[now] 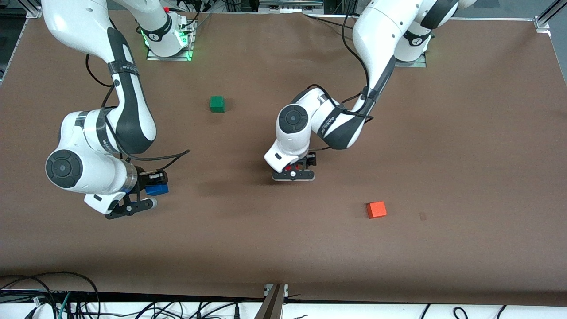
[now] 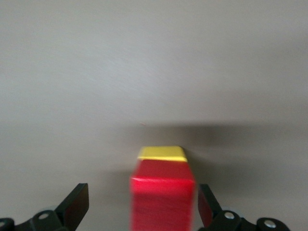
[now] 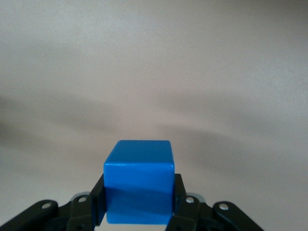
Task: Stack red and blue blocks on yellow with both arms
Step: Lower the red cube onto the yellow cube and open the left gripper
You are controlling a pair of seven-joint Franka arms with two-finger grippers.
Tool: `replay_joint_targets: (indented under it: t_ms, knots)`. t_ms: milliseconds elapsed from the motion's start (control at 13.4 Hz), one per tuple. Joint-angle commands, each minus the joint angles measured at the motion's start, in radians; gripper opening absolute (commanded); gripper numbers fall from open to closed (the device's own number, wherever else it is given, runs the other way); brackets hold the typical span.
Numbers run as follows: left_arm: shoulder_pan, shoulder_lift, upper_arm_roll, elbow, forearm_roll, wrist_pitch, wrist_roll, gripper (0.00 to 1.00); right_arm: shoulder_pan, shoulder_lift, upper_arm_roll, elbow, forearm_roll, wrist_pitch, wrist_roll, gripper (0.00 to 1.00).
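I see my left gripper (image 2: 142, 211) spread open around the red cube (image 2: 162, 199), which sits on the yellow cube (image 2: 162, 153) at mid-frame of the front view. My right gripper (image 3: 139, 204) clamps the blue cube (image 3: 138, 182), raised over the table (image 1: 443, 155) at lower left.

White arms (image 1: 110, 133), black joint bands, black cables.

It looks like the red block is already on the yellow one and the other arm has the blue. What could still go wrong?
The left gripper is open, but its fingers flank the red block closely; lifting away could nudge it off the yellow block. The red block already seems set slightly off the yellow one's edge, so the tower may lean. The right gripper must carry the blue block across; a clumsy landing could topple everything.
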Motion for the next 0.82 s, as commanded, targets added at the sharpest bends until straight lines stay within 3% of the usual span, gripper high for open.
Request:
replay_joint_targets:
  t_ms: [0, 149, 373, 746]
  knots:
    - [0.083, -0.048, -0.004, 0.105, 0.001, -0.17, 0.082, 1.0, 0.004, -0.002, 0.01, 0.016, 0.022, -0.024, 0.02, 0.46]
    - [0.154, -0.114, -0.009, 0.141, -0.003, -0.299, 0.148, 1.0, 0.028, -0.002, 0.018, 0.024, 0.022, -0.022, 0.113, 0.46]
    - [0.295, -0.238, -0.01, 0.138, -0.006, -0.408, 0.211, 1.0, 0.112, 0.011, 0.019, 0.126, 0.022, -0.062, 0.262, 0.46]
    - [0.519, -0.378, -0.012, 0.138, -0.017, -0.607, 0.48, 1.0, 0.315, 0.055, 0.018, 0.221, 0.021, -0.054, 0.63, 0.46]
